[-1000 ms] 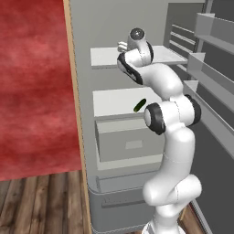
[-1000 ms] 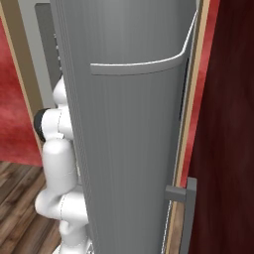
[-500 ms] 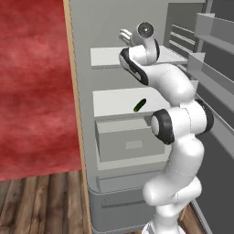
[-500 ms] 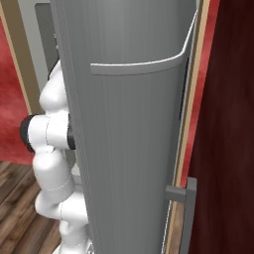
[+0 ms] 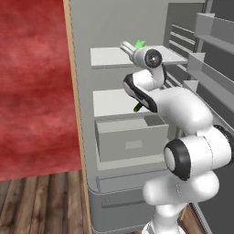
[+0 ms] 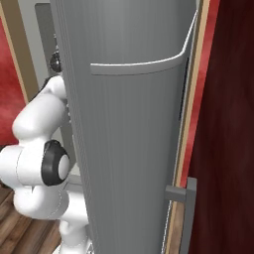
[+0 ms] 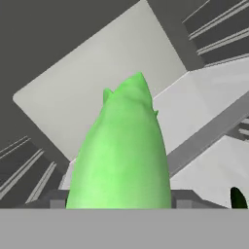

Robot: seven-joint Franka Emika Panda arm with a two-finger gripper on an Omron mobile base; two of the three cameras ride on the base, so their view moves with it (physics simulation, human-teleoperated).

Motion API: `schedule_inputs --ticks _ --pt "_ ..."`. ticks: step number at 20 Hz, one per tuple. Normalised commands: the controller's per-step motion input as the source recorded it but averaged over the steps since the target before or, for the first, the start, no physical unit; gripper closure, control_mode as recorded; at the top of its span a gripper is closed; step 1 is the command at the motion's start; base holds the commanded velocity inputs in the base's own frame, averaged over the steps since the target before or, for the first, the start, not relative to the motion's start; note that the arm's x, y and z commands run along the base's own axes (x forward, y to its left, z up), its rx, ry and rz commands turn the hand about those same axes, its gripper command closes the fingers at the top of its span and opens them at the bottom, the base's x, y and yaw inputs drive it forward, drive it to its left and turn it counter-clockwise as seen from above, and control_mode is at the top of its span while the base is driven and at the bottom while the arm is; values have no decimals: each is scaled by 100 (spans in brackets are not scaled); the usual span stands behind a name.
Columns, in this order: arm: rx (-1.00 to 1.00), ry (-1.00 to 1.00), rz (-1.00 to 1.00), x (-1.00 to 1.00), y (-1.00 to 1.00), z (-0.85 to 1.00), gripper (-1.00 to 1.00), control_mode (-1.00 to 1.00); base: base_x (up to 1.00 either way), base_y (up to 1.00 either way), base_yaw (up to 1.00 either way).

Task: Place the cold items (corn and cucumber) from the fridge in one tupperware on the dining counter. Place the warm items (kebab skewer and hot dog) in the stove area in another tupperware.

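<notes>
The corn, in a bright green husk (image 7: 121, 151), stands between my fingertips in the hand view, and my gripper (image 7: 119, 202) is shut on it. In the left base view the corn's green tip (image 5: 139, 44) pokes out beside my gripper (image 5: 131, 47) at the level of the fridge's upper shelf (image 5: 105, 57). The cucumber (image 5: 137, 107), small and dark green, lies on the middle shelf below my hand, and its end shows as a dark shape (image 7: 238, 197) at the lower right of the hand view.
A grey drawer (image 5: 132, 137) sits under the middle shelf. Door racks (image 5: 210, 68) stand close on the right of the arm. The open fridge door (image 6: 134, 124) fills the middle of the right base view. A red wall (image 5: 32, 91) and wooden floor (image 5: 41, 205) lie to the left.
My hand has drawn back from the upper shelf toward the base with the corn in it, and the elbow has swung down and closer to the camera. The cucumber has not moved.
</notes>
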Motion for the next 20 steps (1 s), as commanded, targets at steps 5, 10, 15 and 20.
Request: schedule_inputs --ticks 5,10,15,20 --pt "3 -2 -10 -100 1 23 100 -100 0 0 0" --pt "16 -8 -24 -100 -1 -5 100 -100 0 0 0" --pt "-2 0 -9 -100 0 -41 100 -100 0 0 0" --pt "-9 5 0 -100 -33 -47 100 -100 0 0 0"
